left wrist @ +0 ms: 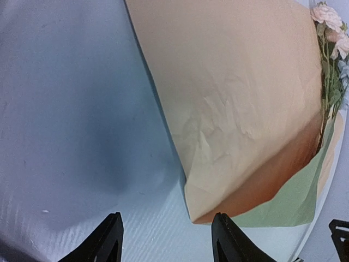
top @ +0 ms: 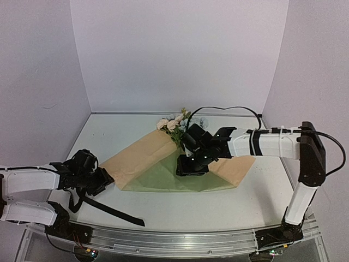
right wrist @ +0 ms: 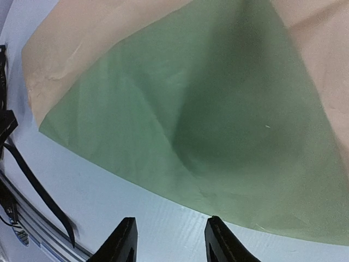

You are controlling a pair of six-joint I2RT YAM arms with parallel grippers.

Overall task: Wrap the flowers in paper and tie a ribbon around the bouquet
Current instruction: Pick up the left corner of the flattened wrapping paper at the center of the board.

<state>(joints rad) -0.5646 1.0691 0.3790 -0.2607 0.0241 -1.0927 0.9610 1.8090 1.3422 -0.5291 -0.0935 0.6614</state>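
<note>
The left tool point(left wrist: 169, 244) has its two fingers point(left wrist: 110, 240) wide apart. Nothing is between them, only the bare table point(left wrist: 65, 109). It sits low at the left side of the table. A corner of the paper point(left wrist: 234, 109) is just ahead of it, near one finger, but the tool is not holding it.

The right tool point(right wrist: 172, 244) has its fingers apart too, and it holds nothing. From above, it points down over the middle of the paper. I cannot tell if it touches the sheet. In its own camera the green side of the paper fills most of the view, with the white table at its near edge.

The paper lies in the middle of the table. The green side faces up in the middle. The left part is folded over, so its tan-orange side shows, and more tan-orange shows on the right.

The flowers point(top: 173, 124) lie at the far end of the paper. The pale blooms poke out past the far edge. The green stems run down beside the folded tan part.

The ribbon point(top: 117, 214) is a long black strip. It lies flat on the table near the front edge, close to the left tool and well apart from the flowers.
</note>
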